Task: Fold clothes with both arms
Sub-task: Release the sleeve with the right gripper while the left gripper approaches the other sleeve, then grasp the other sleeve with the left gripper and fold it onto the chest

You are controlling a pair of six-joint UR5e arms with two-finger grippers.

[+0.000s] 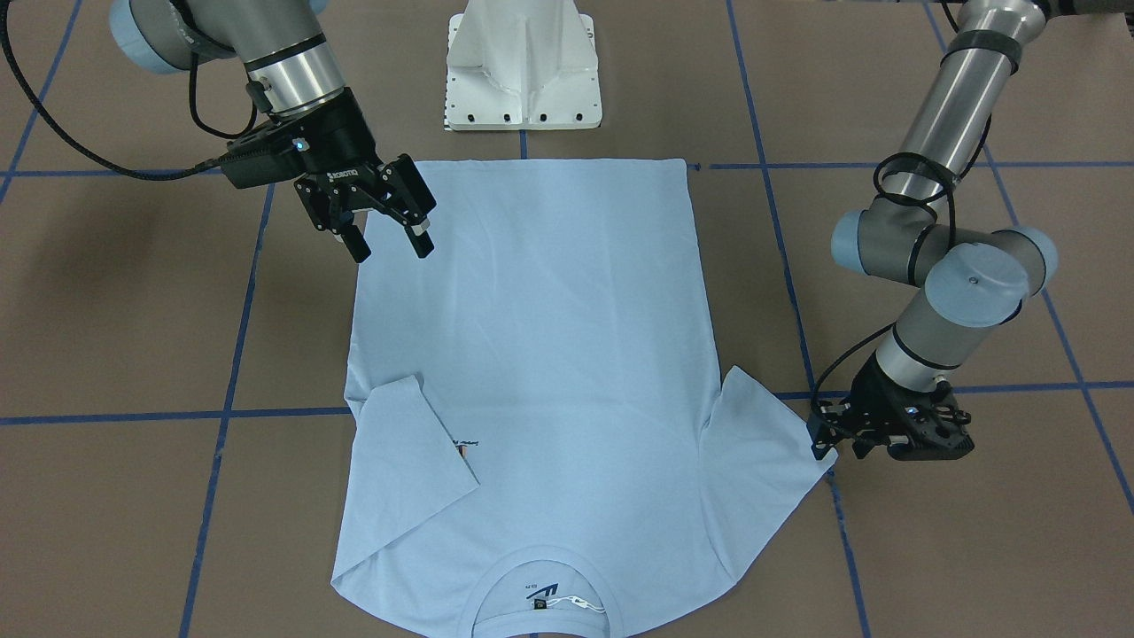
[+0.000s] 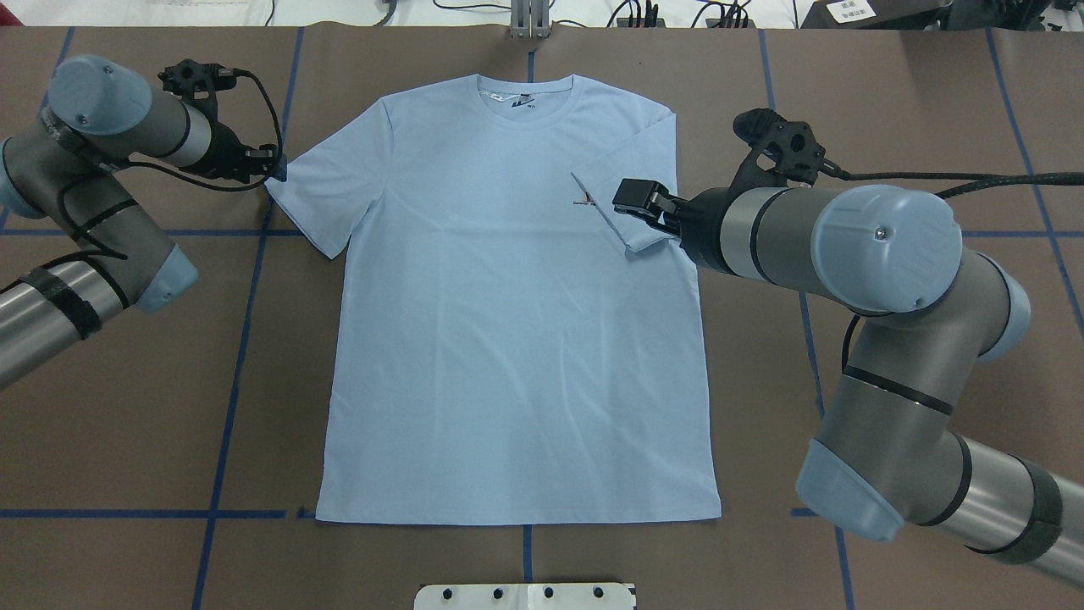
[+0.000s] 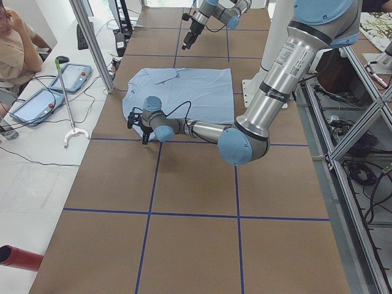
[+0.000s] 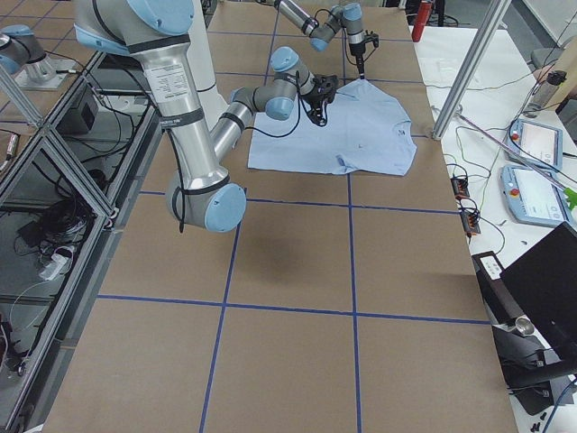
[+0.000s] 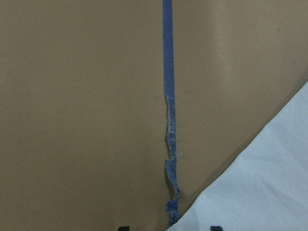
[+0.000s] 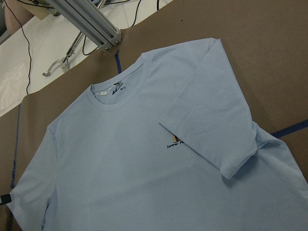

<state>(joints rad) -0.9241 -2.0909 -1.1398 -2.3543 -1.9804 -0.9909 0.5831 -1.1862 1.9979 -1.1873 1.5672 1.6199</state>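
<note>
The light blue T-shirt (image 2: 508,339) lies flat and face up on the brown table, collar away from the robot. Its right-side sleeve (image 2: 644,233) is folded in over the chest and partly covers the print (image 6: 174,143). My right gripper (image 1: 392,248) is open and empty, raised above the shirt beside that folded sleeve (image 6: 211,125). My left gripper (image 1: 822,439) is low at the tip of the other sleeve, which is spread out flat. In the left wrist view its fingertips (image 5: 124,227) stand apart, with the sleeve's corner (image 5: 260,192) between them.
The white pedestal base (image 1: 523,66) stands just behind the shirt's hem. Blue tape lines (image 1: 239,310) cross the brown table. Aluminium posts (image 3: 92,43), tablets (image 3: 37,101) and a seated operator are beyond the table's far side.
</note>
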